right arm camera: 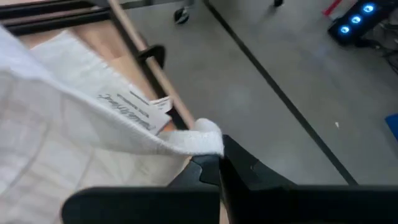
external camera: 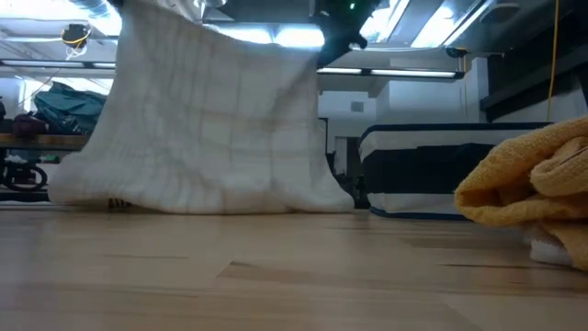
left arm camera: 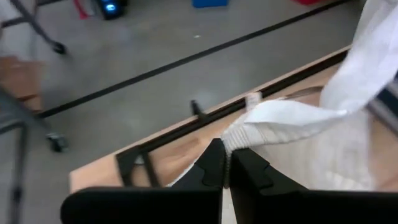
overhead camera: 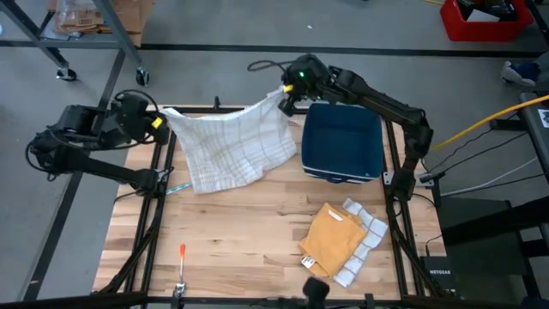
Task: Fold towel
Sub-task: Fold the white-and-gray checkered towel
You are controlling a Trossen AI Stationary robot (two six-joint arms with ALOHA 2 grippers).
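Observation:
A white towel (overhead camera: 230, 144) with a faint grey check hangs between my two grippers at the table's far side. Its lower edge (external camera: 197, 198) rests on the wooden table. My left gripper (overhead camera: 160, 123) is shut on the towel's far left corner. My right gripper (overhead camera: 281, 93) is shut on its far right corner. Both corners are raised above the table. In the low view the towel hangs like a curtain. My left gripper pinches the towel's corner (left arm camera: 239, 134) between its two fingers, by the hemmed edge. The towel runs off from the fingers, lifted, its lower part on the table. My right gripper pinches the towel's other far corner (right arm camera: 200, 140) between its two fingers. The cloth is bunched at the fingertips. The towel hangs from it toward the table.
A dark blue bin (overhead camera: 343, 142) stands at the far right, next to the towel. A folded orange cloth (overhead camera: 333, 240) lies on a white cloth (overhead camera: 364, 245) at the near right. An orange-handled tool (overhead camera: 182, 257) lies near the front left. Black frame rails (overhead camera: 159, 197) border the table.

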